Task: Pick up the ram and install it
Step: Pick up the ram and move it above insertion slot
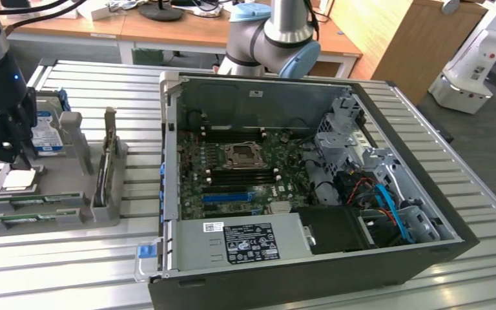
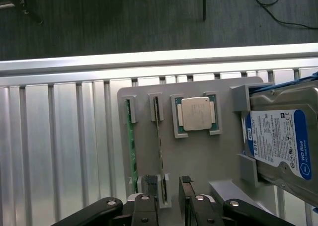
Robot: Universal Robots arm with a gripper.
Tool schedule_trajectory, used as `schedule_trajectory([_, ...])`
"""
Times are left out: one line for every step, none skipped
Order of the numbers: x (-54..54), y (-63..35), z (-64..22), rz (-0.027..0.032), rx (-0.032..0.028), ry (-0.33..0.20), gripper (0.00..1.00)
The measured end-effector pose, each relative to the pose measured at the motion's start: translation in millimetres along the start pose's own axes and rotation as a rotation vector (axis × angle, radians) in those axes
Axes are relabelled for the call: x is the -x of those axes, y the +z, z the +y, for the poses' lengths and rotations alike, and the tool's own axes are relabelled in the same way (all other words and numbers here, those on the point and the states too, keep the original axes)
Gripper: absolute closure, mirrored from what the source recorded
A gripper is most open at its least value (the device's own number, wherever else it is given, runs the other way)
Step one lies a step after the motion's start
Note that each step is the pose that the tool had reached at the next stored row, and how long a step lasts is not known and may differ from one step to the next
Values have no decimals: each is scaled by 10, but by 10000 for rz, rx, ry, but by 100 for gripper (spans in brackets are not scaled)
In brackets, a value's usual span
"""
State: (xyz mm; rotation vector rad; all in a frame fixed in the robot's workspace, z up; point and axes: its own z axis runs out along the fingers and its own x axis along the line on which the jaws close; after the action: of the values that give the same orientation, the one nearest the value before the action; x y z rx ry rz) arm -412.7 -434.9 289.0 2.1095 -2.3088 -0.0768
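Hovering with jaws slightly apart, the gripper (image 2: 169, 206) is hanging over the ram (image 2: 158, 136), which is standing edgewise in the holder (image 2: 198, 161) slot beside the CPU (image 2: 197, 114); straddling its thin edge squarely is looking advisable.

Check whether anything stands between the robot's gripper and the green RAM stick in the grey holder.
Nothing visible does. The open gripper hangs over the grey holder; the thin green RAM stick stands on edge in its slot, uncovered. A second green stick and the square silver CPU chip flank it, apart.
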Motion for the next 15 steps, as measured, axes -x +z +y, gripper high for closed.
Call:
schedule_trajectory([0,10,0,0,1,0,69])
schedule_trajectory([-1,21,-1,0,1,0,69])
schedule_trajectory([-1,33,-2,0,0,0,69])
schedule_trajectory([-1,43,-2,0,0,1,69])
schedule_trajectory([-1,51,-2,0,0,1,69])
schedule_trajectory([-1,61,-3,1,0,1,69])
schedule_trajectory([-2,70,-3,0,0,1,69])
schedule_trajectory([-2,80,-4,0,0,0,69])
schedule_trajectory([-2,89,-4,0,0,0,69])
schedule_trajectory([-2,98,-4,0,0,0,69])
schedule_trajectory([-2,106,-5,0,1,1,69])
schedule_trajectory([-3,114,-5,0,0,0,69])
schedule_trajectory([-3,123,-5,1,0,0,69])
schedule_trajectory([-3,132,-6,0,0,0,69])
schedule_trajectory([-3,141,-6,0,0,1,69])
